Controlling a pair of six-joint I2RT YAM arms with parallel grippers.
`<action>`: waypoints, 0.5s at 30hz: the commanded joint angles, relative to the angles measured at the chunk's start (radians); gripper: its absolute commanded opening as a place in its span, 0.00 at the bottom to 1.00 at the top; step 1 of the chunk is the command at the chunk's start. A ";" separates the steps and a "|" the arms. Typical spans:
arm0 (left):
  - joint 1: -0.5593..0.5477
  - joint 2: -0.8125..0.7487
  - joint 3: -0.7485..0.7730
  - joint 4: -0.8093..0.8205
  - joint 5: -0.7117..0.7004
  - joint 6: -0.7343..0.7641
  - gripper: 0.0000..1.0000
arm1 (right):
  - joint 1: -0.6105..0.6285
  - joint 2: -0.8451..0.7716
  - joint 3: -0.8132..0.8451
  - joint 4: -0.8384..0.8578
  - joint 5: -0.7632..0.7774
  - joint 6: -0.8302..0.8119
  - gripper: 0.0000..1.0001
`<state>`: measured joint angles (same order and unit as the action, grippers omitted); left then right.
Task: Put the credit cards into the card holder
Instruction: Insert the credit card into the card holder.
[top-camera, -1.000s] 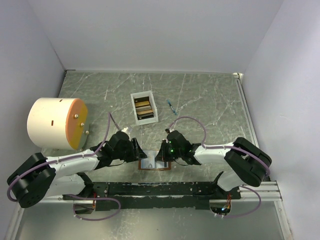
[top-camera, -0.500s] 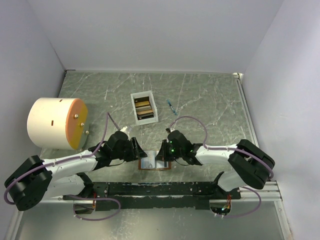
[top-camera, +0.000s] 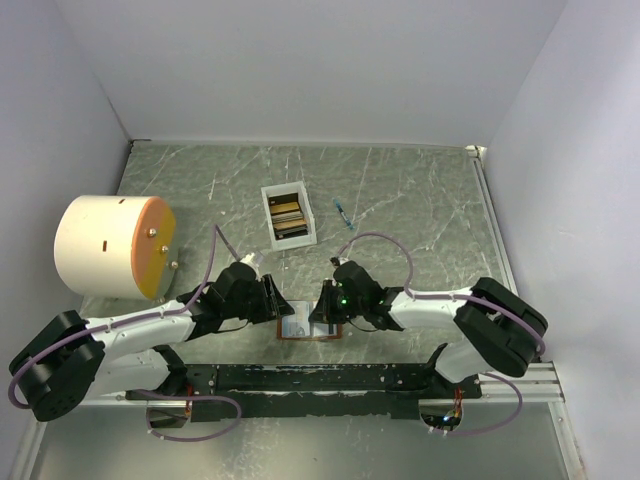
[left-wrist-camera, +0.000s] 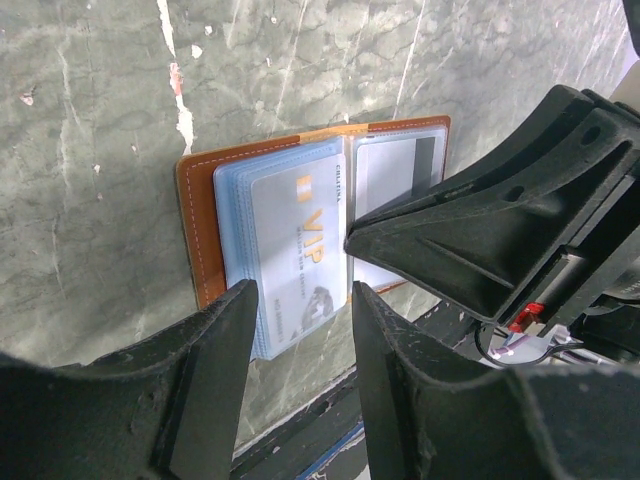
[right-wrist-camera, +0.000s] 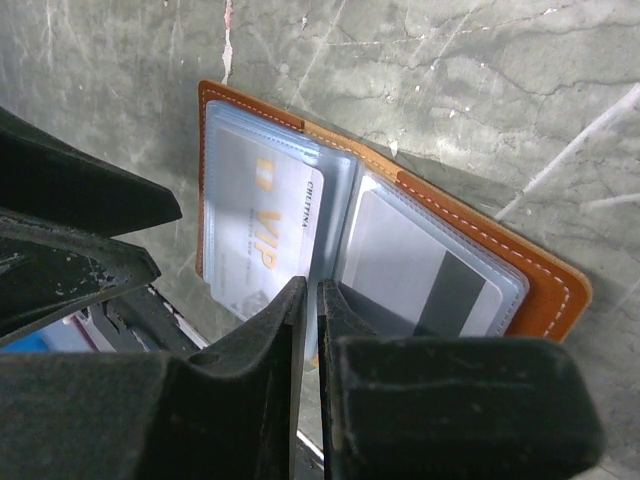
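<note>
**Card holder (top-camera: 310, 328) lying open at lower centre**

Barely parted at the right gripper (right-wrist-camera: 308, 290), tips over the fold. Partly open at the left gripper (left-wrist-camera: 300, 292), grasping nothing. Beneath both, long axis left-right, with VIP card (right-wrist-camera: 255, 235) and striped card (right-wrist-camera: 420, 270) sleeved inside.

Open brown leather card holder (left-wrist-camera: 197, 215): far edge partly hidden behind black left gripper (left-wrist-camera: 300, 300) and black right gripper (right-wrist-camera: 312, 290). Small blue object (top-camera: 344, 212) on table: too small to identify.

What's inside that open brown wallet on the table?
In the card holder, clear sleeves show a pale VIP card and, opposite, a pale card with a dark stripe. Sleeves stacked beneath are covered; more cards cannot be told.
</note>
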<state>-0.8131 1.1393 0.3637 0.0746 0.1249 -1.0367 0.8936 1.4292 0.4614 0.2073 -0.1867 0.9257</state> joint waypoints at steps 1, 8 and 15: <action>0.010 0.003 0.006 0.001 -0.004 -0.002 0.54 | 0.009 0.037 0.032 -0.007 0.003 -0.003 0.10; 0.009 0.007 0.016 -0.015 -0.006 0.006 0.54 | 0.013 0.065 0.021 -0.029 0.020 -0.001 0.10; 0.011 0.028 0.012 0.029 0.012 0.004 0.55 | 0.014 0.062 0.012 -0.026 0.028 0.004 0.09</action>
<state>-0.8120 1.1572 0.3641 0.0669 0.1249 -1.0367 0.8989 1.4734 0.4812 0.2092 -0.1864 0.9276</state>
